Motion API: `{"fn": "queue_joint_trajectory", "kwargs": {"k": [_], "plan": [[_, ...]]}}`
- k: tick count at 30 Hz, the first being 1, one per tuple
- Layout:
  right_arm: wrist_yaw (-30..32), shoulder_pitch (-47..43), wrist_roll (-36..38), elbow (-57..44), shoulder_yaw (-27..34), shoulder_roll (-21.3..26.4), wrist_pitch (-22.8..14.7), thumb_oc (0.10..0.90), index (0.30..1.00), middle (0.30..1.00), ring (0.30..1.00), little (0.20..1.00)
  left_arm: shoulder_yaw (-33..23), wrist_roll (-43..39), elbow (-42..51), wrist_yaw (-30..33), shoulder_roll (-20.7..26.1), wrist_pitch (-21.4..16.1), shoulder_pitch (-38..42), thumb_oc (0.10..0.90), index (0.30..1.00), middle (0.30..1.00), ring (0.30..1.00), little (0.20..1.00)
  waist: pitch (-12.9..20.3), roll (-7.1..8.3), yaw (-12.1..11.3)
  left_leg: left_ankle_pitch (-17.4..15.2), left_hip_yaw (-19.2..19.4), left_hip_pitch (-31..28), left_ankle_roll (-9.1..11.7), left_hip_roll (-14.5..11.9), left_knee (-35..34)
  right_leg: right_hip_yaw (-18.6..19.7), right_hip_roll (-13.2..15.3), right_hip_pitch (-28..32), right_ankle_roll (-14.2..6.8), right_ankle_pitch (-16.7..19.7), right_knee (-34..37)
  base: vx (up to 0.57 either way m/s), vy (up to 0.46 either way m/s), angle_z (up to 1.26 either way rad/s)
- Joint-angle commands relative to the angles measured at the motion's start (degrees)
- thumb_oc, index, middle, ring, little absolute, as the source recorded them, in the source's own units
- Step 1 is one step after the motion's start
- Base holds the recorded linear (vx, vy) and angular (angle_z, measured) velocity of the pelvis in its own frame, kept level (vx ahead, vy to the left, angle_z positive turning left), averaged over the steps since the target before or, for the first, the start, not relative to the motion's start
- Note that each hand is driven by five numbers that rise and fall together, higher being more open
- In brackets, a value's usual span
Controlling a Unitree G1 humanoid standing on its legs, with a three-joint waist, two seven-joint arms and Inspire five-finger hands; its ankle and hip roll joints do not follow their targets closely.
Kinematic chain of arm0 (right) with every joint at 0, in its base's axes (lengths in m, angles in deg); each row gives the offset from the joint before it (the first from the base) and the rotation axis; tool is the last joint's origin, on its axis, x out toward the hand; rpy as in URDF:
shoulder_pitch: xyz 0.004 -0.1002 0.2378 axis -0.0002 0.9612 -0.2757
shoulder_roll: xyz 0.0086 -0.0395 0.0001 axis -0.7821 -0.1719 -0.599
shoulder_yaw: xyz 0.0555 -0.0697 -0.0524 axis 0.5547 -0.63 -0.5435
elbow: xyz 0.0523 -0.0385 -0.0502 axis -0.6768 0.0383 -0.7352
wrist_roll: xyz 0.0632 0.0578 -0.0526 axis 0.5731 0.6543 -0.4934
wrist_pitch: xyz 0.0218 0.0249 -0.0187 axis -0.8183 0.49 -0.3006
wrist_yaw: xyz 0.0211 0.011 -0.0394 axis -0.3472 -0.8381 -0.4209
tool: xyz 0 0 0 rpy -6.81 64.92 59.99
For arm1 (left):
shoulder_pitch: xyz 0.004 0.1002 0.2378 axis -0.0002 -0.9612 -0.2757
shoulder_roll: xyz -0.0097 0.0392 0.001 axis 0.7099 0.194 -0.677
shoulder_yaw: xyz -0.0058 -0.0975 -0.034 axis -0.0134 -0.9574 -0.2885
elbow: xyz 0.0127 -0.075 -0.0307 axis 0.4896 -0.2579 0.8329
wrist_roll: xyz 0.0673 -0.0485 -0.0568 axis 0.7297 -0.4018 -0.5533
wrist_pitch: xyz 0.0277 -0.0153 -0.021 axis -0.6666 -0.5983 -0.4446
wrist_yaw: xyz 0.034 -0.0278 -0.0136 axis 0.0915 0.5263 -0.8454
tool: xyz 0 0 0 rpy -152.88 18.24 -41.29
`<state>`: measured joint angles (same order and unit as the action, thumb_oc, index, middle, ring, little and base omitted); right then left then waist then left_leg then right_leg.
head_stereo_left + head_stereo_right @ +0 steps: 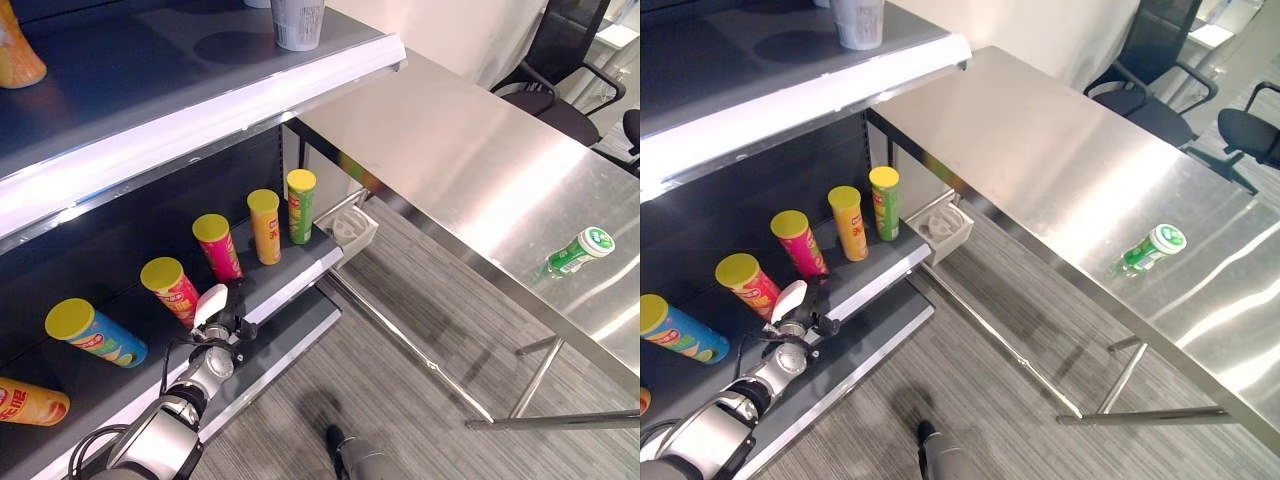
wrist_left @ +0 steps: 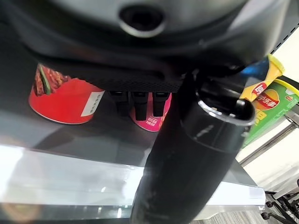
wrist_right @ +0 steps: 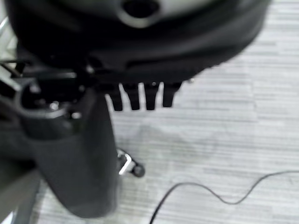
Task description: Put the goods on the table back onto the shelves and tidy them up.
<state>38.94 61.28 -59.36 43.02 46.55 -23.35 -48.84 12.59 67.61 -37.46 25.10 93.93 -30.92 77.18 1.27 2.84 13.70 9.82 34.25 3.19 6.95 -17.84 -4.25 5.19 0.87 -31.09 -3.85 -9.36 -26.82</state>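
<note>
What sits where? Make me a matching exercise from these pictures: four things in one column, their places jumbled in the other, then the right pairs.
Things:
1. green bottle
2. grey cup
3. blue can
4. left hand

Places:
a. on the top shelf
b. standing on the steel table
c. on the lower shelf, with its yellow lid showing
d. at the lower shelf's front edge, by the red can

Pairs: 1-b, 2-a, 3-c, 4-d.
</note>
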Motion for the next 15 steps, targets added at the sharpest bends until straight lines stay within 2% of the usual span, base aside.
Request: {"fn": "queue_joint_trajectory", "kwargs": {"k": [1,15], "plan": [[1.59,2.58,0.65,-3.78,-2.11,0.9,-2.16,0.8,0.9,0.9,0.9,0.9,-5.22,1.02,-0.99,5.19,4.11,-1.49,9.15,0.8,0.9,0.9,0.9,0.9,-1.13,3.61,0.36,-6.26,-2.02,-1.69,5.44,0.13,-0.27,0.36,4.4,14.32,-8.09,15.3,28.19,0.0,0.0,0.0],[2.41,2.87,0.13,-4.64,-1.58,1.06,-1.89,0.8,0.9,0.9,0.9,0.9,-5.74,0.65,-0.74,5.81,4.74,-1.68,8.77,0.8,0.9,0.9,0.9,0.9,-1.48,3.71,-0.06,-6.45,-2.28,-1.63,5.29,0.57,-0.2,0.43,4.56,13.71,-8.08,15.36,28.04,0.01,0.001,-0.03]]}}
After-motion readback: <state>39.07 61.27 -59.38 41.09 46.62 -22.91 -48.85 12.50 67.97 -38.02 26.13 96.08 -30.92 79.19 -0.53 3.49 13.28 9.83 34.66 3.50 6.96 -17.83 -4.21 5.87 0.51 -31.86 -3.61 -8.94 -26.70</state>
